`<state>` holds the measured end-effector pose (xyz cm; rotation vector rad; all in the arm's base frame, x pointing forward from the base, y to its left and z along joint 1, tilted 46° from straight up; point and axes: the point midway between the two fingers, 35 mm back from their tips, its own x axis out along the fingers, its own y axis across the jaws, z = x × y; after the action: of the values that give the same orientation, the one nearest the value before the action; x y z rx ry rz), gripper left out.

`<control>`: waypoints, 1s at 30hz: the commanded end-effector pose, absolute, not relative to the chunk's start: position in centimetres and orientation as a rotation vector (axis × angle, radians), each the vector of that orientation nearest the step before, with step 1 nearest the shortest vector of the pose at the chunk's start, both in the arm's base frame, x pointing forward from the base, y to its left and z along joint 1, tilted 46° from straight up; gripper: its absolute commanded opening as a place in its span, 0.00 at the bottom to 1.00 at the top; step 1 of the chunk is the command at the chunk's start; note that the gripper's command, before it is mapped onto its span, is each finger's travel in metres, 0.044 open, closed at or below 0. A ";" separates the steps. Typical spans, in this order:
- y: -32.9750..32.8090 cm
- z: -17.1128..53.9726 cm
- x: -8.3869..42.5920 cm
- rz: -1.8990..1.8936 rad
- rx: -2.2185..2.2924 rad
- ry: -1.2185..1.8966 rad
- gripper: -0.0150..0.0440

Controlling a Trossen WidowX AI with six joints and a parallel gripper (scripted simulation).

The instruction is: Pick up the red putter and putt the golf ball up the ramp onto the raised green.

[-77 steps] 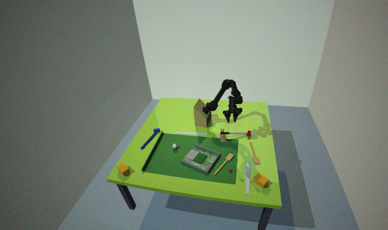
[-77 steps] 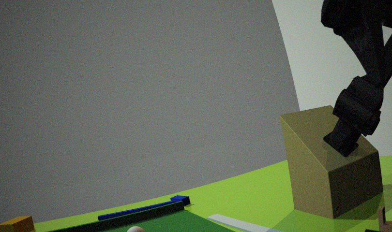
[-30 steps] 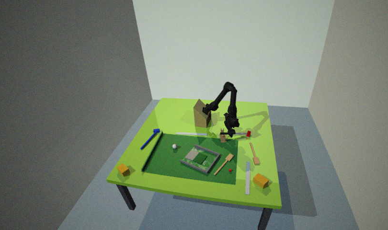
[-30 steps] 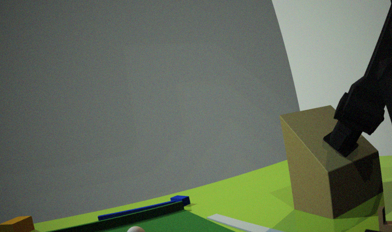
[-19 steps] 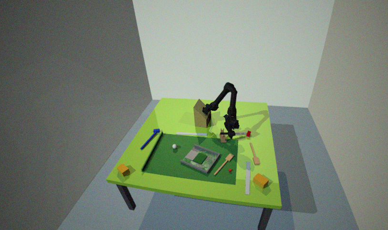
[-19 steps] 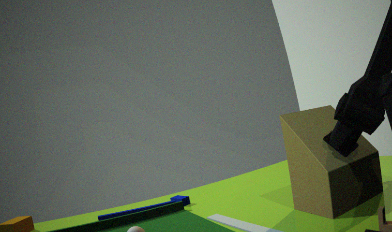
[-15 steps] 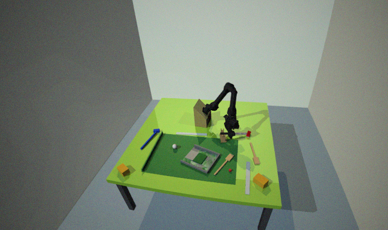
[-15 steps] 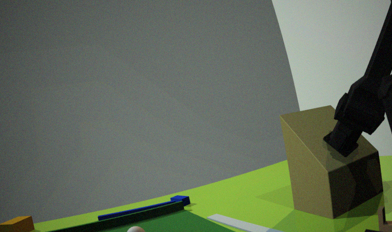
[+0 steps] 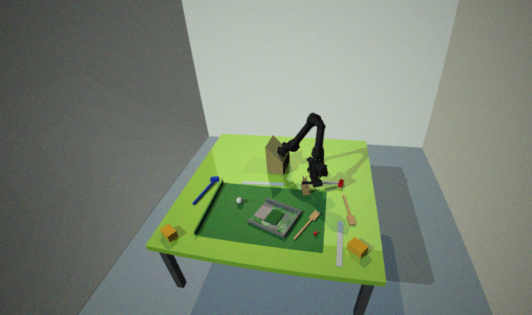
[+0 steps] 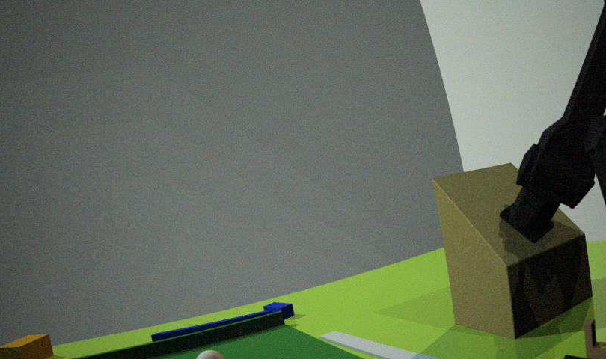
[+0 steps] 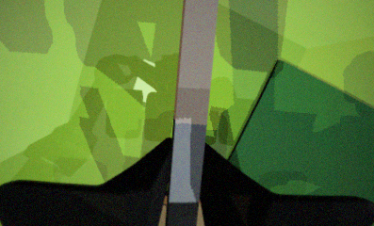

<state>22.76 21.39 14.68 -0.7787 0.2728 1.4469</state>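
One step looks done: the gripper (image 11: 183, 207) is clenched on the putter (image 9: 326, 182) shaft, while the ball (image 9: 239, 200) waits at nine o'clock of the green (image 9: 274, 216), unputted.

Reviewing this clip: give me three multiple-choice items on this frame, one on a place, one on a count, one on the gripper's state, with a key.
1. Where does the golf ball lie?
A. On the dark green mat, left of the raised green
B. On the raised green
C. On the floor

2. How many orange blocks are on the table?
A. One
B. Two
C. Four

3. What is the gripper doing?
A. Open above the blue putter
B. Shut on nothing
C. Shut on the red putter

Key:
1 A, the top view shows the white ball on the mat, apart from the framed green.
2 B, one block at the near left corner, one near the right.
3 C, the wrist view shows the dark fingers against the grey shaft on both sides.
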 end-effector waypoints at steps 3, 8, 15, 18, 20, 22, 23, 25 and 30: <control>21.4 14.7 22.8 1.447 -0.779 0.271 0.28; 20.4 15.6 22.8 1.448 -0.785 0.276 0.25; 17.6 18.1 22.5 1.451 -0.791 0.284 0.25; 16.4 19.3 22.1 1.451 -0.790 0.284 0.25; 15.6 20.1 21.7 1.451 -0.788 0.283 0.25; 14.9 20.9 21.3 1.450 -0.784 0.281 0.25; 14.6 21.3 21.1 1.449 -0.783 0.280 0.25; 14.4 21.5 21.0 1.449 -0.781 0.279 0.25; 14.3 20.4 21.7 1.436 -0.741 0.339 0.25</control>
<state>21.33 14.60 20.74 -0.7731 0.3036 1.4465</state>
